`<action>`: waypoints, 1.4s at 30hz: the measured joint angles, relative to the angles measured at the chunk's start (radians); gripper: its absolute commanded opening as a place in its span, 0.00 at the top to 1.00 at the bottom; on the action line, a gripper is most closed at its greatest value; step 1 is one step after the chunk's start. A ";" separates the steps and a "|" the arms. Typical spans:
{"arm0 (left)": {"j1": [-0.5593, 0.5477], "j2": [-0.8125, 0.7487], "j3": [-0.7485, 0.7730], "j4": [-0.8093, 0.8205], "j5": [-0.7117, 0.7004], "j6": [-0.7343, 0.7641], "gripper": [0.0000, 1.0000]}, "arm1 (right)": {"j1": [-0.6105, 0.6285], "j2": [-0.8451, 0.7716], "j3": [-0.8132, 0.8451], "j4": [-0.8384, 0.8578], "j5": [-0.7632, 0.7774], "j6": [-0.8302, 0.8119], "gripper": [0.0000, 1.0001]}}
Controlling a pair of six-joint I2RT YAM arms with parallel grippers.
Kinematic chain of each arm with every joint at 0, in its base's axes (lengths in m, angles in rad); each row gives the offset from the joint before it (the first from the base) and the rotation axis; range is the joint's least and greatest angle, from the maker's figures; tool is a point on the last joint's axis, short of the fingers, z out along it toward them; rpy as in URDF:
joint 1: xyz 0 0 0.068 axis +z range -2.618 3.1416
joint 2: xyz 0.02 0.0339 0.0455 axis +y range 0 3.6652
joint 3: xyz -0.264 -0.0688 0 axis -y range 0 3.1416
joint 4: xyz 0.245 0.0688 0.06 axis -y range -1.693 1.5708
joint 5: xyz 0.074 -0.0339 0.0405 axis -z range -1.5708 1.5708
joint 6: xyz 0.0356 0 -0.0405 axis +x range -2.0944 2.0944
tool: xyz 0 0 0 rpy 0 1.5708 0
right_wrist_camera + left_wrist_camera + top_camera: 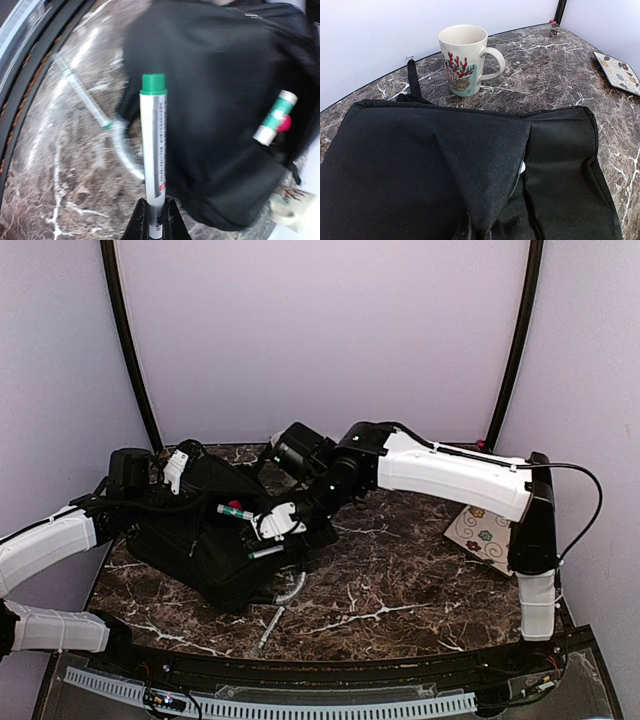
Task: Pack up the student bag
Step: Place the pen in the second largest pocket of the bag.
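Observation:
The black student bag (205, 540) lies at the table's left and fills the left wrist view (420, 170). My left gripper (160, 504) sits high on the bag's left side. Its fingers are hidden, and a fold of bag fabric (490, 165) is pulled up into a tent where they meet. My right gripper (152, 216) is shut on the end of a white marker with a green cap (152, 145), held just above the bag's near edge (266, 551). A white-and-green marker (235, 510) lies in the bag's open mouth, also seen in the right wrist view (274, 120).
A white mug with a red coral print (465, 60) stands behind the bag. A patterned tile (480, 535) lies at the right. A thin pen (268, 630) lies on the marble near the front edge, beside the bag's grey curved handle (291, 588).

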 measured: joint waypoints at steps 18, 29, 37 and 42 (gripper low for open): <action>0.000 0.000 0.000 -0.001 0.005 -0.001 1.00 | -0.061 0.197 0.088 0.475 0.062 0.182 1.00; 0.000 0.000 0.000 -0.002 0.008 -0.001 1.00 | -0.046 0.293 0.088 0.643 0.081 0.142 1.00; 0.000 0.000 0.000 -0.004 0.009 -0.001 1.00 | -0.015 0.388 0.084 0.895 0.237 -0.035 0.87; 0.000 0.000 -0.001 -0.004 0.006 -0.001 1.00 | -0.023 0.479 0.080 1.188 0.357 -0.177 0.61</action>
